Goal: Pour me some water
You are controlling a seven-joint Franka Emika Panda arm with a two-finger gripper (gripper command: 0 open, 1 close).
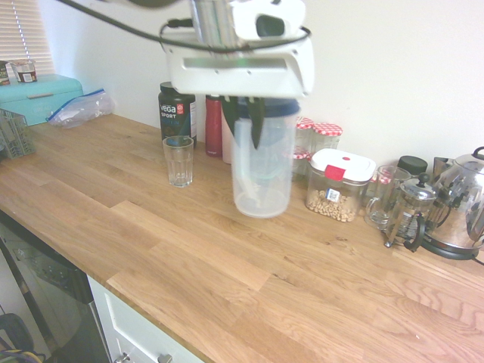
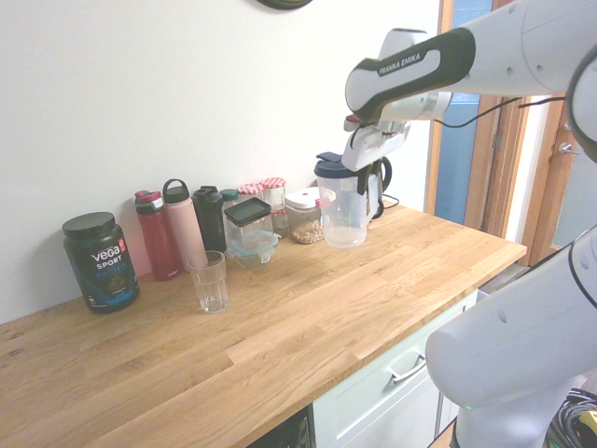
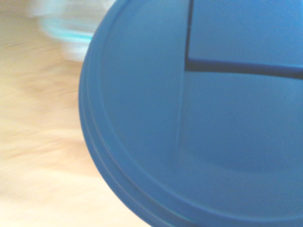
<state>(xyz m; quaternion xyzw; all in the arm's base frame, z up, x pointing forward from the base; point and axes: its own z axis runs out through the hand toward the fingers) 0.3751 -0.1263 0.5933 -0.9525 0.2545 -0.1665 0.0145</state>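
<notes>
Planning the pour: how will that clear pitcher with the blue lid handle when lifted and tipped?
The pitcher looks like rigid clear plastic, so probably stiff. Little water shows inside, so likely light. It is tall and narrow, so it may swing or slip in the gripper.

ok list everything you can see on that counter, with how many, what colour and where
water pitcher: 1, clear with blue lid, in the claw, just above the counter
drinking glass: 1, clear, empty, on the counter in front of the tub
Vega Sport tub: 1, black, by the wall
bottles: 3, red, pink, black, along the wall
lidded jars: 3, checked lids, behind the pitcher
nut container: 1, white lid
French press: 1, glass
kettle: 1, silver
bread bin: 1, teal
claw: 1, at the pitcher's top
</notes>
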